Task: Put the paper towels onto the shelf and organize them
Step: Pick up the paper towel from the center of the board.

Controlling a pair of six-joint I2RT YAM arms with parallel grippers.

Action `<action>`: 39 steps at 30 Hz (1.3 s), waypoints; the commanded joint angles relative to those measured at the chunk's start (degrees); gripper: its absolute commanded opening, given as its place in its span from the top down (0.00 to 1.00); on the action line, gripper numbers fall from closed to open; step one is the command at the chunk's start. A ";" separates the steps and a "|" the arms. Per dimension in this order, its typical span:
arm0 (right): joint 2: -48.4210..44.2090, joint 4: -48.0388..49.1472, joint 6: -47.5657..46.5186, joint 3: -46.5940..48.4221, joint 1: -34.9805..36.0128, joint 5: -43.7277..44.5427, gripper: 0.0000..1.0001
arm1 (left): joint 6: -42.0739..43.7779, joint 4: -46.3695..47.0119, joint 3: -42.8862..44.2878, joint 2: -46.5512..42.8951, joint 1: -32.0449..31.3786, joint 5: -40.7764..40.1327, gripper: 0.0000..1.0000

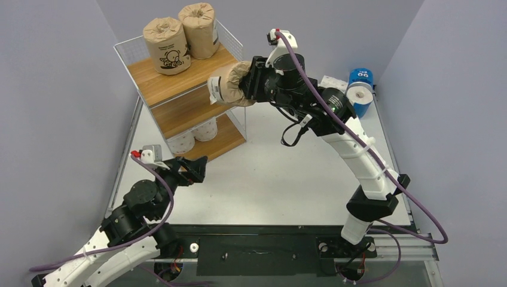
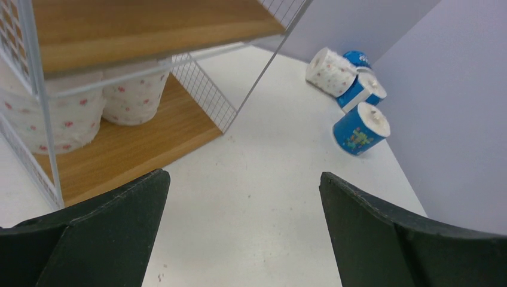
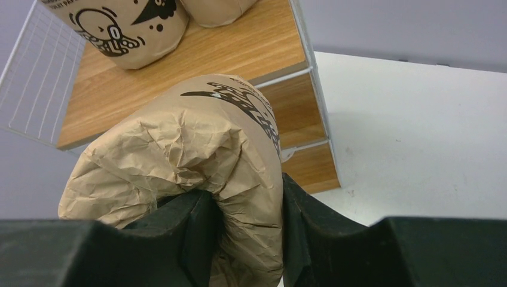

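Brown-wrapped roll [image 3: 179,137] is clamped by its wall in the right gripper [image 3: 246,224], one finger seemingly tucked into the core. Long axis is carried along the fingers. The top board of the shelf [image 1: 173,81] is found just ahead and below. Left gripper [image 1: 194,169], jaws apart and empty, is noted farther off.

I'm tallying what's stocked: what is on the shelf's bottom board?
Two white red-specked rolls stand side by side on the bottom board. The board above covers their tops; anything behind them is hidden.
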 commanded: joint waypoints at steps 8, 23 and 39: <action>3.09 13.84 4.79 4.26 -0.08 0.09 0.67 | 31.58 27.32 9.04 6.06 -0.06 5.34 0.04; 5.15 15.93 9.14 4.26 2.40 -1.24 0.65 | 63.77 36.12 18.50 18.85 -0.15 11.43 0.04; 8.28 17.59 11.35 6.08 5.08 -3.69 0.63 | 80.20 45.73 16.97 25.52 -0.17 11.62 0.04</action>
